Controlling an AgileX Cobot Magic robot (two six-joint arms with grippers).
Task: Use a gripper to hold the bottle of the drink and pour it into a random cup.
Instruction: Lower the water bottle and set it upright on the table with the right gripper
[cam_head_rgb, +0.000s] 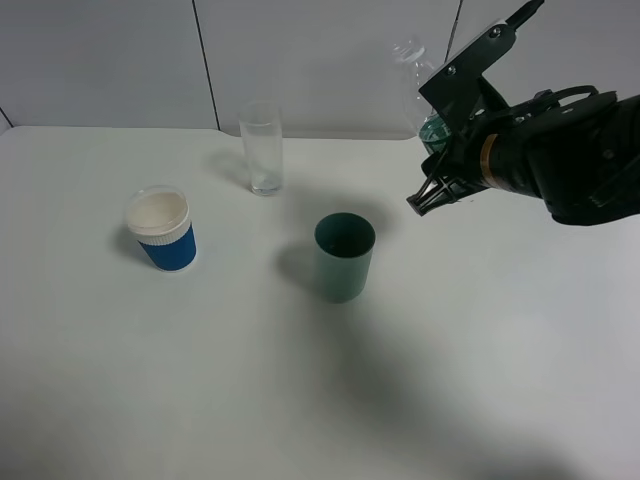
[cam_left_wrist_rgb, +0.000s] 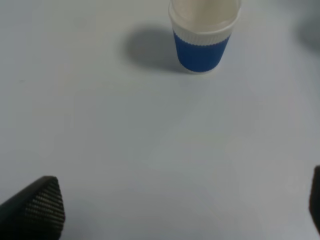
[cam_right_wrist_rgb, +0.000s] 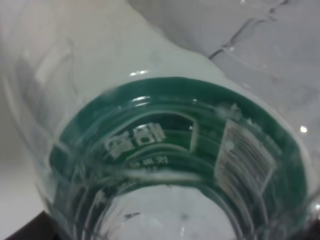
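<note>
1. Looking across the table (cam_head_rgb: 520, 400), I see the right end effector (cam_head_rgb: 432, 188) closed on the bottle of the drink (cam_head_rgb: 432, 130). It holds the bottle in the air over the far right part of the table.
2. The bottle's long axis is nearly upright, with the neck up and leaning a little toward the left edge.
3. The cup (cam_head_rgb: 344, 256) stands upright near the middle of the table. From the bottle it lies lower, toward the left and near edges, and well apart. I judge that the neck must come over this mouth before any tilting.
4. The right arm is clearly the nearer one. The left end effector (cam_left_wrist_rgb: 175, 210) is spread wide and holds nothing. It faces the blue paper cup (cam_left_wrist_rgb: 202, 40).
5. The dark green label (cam_right_wrist_rgb: 150, 135) carries white characters, perhaps Korean, which I cannot read. Beside them is a white barcode panel (cam_right_wrist_rgb: 245, 157). The blue paper cup and the tall glass (cam_head_rgb: 262, 147) show no writing.
</note>
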